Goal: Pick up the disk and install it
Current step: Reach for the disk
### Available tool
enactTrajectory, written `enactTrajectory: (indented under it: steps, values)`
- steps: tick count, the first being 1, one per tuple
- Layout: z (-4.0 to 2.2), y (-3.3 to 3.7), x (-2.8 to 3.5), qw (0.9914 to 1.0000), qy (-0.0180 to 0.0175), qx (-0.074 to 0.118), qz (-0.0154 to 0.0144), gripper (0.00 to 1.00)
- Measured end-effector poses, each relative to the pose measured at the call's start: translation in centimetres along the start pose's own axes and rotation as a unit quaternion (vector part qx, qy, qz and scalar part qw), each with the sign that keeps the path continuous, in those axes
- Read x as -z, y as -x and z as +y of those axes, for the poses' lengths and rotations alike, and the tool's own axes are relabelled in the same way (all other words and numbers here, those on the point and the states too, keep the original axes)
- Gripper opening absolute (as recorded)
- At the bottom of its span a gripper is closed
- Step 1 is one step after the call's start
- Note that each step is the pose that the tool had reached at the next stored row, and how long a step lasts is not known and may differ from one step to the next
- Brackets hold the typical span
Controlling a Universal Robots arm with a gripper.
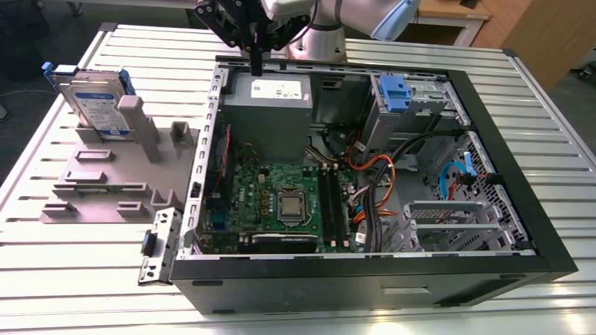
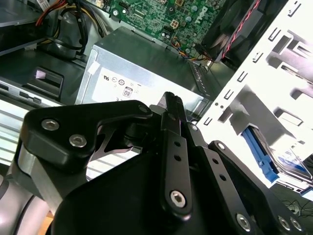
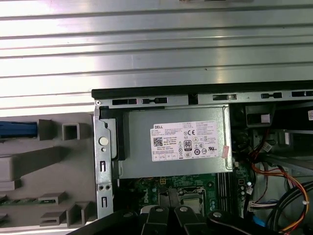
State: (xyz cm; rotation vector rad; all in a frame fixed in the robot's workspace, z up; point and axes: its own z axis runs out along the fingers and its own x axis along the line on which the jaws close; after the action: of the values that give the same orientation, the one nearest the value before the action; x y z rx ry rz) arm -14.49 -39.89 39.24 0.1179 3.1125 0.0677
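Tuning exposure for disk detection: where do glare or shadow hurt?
Exterior view: even light, the disk reads well, glare on the table at its near edge. Second wrist view: the stand by the disk is washed out white. First wrist view: bright glare bands across the table slats, case interior dim.

A slatted metal desk [image 1: 75,279] carries an open black computer case [image 1: 354,276] and, just beside it on the exterior view's left, a grey plastic fixture [image 1: 93,185].

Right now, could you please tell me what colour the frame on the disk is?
Blue. The disk stands in the grey fixture, clearest in the exterior view.
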Motion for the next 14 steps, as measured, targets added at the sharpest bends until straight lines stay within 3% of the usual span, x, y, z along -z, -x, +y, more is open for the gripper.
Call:
enactTrajectory:
  steps: [14]
  values:
    - [-0.03, -0.38, 0.01, 1.0, 0.0, 0.0, 0.0, 0.11]
